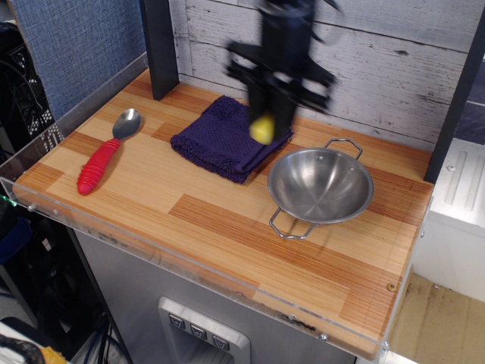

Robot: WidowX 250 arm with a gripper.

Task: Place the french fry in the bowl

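Here we are seeing the gripper [265, 121] hanging in the air above the right edge of the purple cloth [229, 136], blurred as the arm's dark body is reaching up out of the top of the view. Its fingers are clenching the french fry [262, 128] — only the yellow lower end is showing beneath them, a rounded bright spot against the cloth behind it. The fry is lifted clear of the cloth and of the wooden table [227, 227], and it is sitting to the upper left of the bowl [320, 186], not over it as far as we can tell.

The bowl is standing upright on the table to the right of the cloth, its near wire handle pointing toward the front edge and its far handle toward the plank wall [379, 53]. We are finding nothing inside it. The cloth is lying folded near the back of the table, just beside the bowl's rim. Well apart on the left, the red-handled spoon [106, 154] is resting flat — its metal bowl end pointing toward the back wall.
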